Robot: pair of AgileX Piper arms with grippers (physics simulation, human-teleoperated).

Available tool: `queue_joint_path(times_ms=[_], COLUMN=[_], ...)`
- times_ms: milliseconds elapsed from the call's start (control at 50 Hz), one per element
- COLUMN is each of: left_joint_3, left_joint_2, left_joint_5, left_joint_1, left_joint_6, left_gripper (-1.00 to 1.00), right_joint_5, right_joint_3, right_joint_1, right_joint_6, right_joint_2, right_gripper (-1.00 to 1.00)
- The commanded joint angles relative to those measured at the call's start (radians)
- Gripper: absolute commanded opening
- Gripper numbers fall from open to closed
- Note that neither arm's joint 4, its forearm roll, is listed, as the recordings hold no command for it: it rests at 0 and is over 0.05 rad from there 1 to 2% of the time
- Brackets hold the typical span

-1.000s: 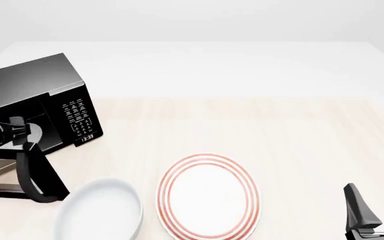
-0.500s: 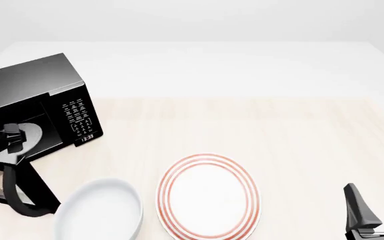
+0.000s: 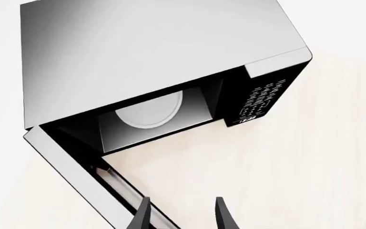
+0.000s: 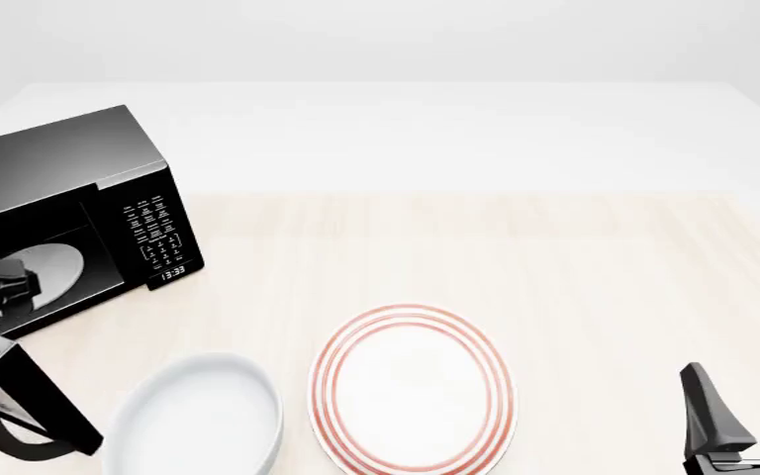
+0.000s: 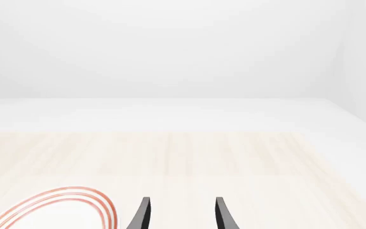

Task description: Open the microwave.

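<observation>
Both sets of jaws are spread with nothing between them. The left gripper shows two parted fingers in its wrist view, hanging just off the edge of the swung-out door and not clamped on it. The right gripper sits parked at the near right of the table, fingers apart, well away from everything.

So the microwave is at the far left of the table, keypad and clock facing in toward the middle. Compared with a second ago the door has come a lot further round: back then the left arm was right up against the front of the oven with the door only partly out, and now the door has swung to the near-left edge of the front view and the cavity is plainly exposed. From the left wrist camera you can see straight inside to the white turntable.

Looks like the task is basically done, or close enough. The left gripper seems to have let go and pulled back a touch, though whether a fingertip is brushing the door edge is hard to tell.

Other stuff on the table: a white bowl and a red-ringed plate near the front, neither touched.
</observation>
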Motion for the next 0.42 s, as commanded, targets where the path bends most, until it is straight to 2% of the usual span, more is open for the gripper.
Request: queue_joint_path(times_ms=[20, 420], left_joint_3=[0.029, 0.057], left_joint_2=[-0.033, -0.092], left_joint_5=[0.027, 0.055], left_joint_1=[0.000, 0.019], left_joint_6=[0.023, 0.016], left_gripper=[1.00, 1.00], right_joint_5=[0.000, 0.000], right_joint_3=[0.000, 0.000], right_joint_1=[0.000, 0.000], right_joint_6=[0.000, 0.000], right_joint_2=[0.000, 0.000], right_gripper=[1.00, 1.00])
